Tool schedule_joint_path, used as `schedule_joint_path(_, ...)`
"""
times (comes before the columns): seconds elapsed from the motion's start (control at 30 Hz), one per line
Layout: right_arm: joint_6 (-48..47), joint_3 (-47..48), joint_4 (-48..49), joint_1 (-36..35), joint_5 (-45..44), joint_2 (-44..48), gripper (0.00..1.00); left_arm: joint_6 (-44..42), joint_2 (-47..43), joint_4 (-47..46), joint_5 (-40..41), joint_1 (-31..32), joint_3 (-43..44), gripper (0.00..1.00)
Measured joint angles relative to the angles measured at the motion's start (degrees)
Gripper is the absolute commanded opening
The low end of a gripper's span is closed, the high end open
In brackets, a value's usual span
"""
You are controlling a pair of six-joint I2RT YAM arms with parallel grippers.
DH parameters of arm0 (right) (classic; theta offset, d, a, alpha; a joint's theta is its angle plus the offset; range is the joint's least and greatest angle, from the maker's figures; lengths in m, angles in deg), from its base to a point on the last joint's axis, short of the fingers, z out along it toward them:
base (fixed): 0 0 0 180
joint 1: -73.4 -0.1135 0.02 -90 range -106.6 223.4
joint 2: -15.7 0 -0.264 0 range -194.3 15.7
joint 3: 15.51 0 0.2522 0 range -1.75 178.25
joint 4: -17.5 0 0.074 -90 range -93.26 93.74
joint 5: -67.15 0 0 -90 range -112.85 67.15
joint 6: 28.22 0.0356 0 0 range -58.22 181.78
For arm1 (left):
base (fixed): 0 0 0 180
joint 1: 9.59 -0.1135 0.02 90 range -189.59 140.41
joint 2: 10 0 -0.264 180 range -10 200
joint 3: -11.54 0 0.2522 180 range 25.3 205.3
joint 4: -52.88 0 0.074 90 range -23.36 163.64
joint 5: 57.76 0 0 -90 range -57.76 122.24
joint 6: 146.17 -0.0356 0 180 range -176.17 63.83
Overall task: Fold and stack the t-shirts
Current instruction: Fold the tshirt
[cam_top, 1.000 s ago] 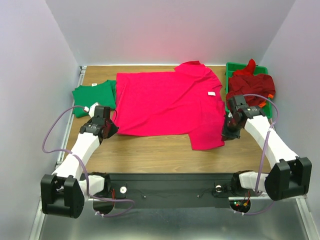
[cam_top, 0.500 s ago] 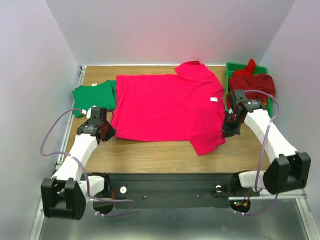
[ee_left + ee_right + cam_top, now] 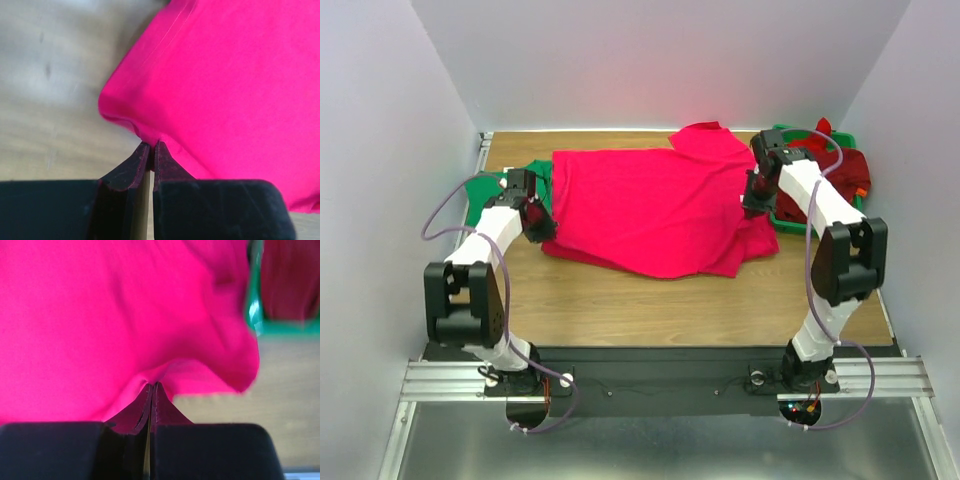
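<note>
Desk (image 3: 650, 300): bare wood nearest me, with the doubled edge of the pink-red cloth just beyond it.
Left hand (image 3: 151, 145): pressed together, pinching the shirt's left corner a little above the wood.
Right hand (image 3: 151, 386): likewise pinching a tuck of the same cloth at its right edge, close beside the tray.
Pink-red shirt (image 3: 650, 205): spread across the middle of the desk, its near hem lifted and turned over toward the far side, with a loose lobe bunching at the right.
Step, to my eye: the first fold, near half carried over the far half.
Doing it well: both hands should travel level and at one pace, with the cloth taut between them. The hem should land square on the far edge, and they should lower before letting go. The right side needs drawing outward to flatten that lobe.
Green shirt (image 3: 505, 185): far left, just beside the pink one, partly hidden by the left arm.
Tray (image 3: 786, 216): far right, holding the dark red shirts (image 3: 845, 170).
</note>
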Motion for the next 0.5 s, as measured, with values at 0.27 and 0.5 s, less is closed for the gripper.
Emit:
schedule_joint_path(0.27,-2.64,13.29,1.27,1.99,-0.20,-12.76,0.00,-2.86,8.92,-0.42,-2.67,-1.14,7.69,0.00)
schedule_joint_path(0.5,-3.78,21.73,1.27,2.71,-0.13,-17.49,0.00,-3.72,13.27,0.15,-3.87,-1.60,12.50,0.00)
